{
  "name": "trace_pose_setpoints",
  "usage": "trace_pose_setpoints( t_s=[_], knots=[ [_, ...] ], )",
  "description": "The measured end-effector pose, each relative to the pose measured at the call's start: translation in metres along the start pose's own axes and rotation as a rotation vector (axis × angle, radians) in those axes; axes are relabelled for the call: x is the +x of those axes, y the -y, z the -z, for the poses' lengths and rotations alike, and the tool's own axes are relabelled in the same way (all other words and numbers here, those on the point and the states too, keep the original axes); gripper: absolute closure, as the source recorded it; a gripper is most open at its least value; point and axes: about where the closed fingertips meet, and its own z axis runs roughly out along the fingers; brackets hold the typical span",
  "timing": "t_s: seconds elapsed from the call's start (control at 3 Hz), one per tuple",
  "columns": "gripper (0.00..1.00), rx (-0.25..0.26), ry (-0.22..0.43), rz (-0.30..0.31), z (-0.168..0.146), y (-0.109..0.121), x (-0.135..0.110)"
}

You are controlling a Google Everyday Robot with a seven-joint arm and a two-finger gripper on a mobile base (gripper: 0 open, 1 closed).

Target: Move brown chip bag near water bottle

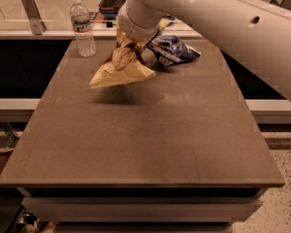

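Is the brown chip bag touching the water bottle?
Apart. The camera view shows a strip of table between the brown chip bag, hanging from the end effector under the wrist, and the water bottle.

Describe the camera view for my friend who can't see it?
The robot's gripper, under its big white arm, holds the brown chip bag up above the table near the back. The water bottle stands at the back left corner, and a blue snack bag lies just right of the gripper.

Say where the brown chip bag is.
Camera view: brown chip bag hangs from the tool over the table's far end, between water bottle and blue snack bag.
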Motion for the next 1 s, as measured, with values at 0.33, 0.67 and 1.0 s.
trace_pose_setpoints(
  t_s=[0.33,0.67,1.0],
  knots=[
    [1.0,0.031,-0.033,0.047,0.0,0.015,0.022],
    [1.0,0.086,-0.045,0.097,-0.009,0.033,0.039],
    [1.0,0.153,-0.038,0.129,-0.027,0.048,0.048]
  ],
)
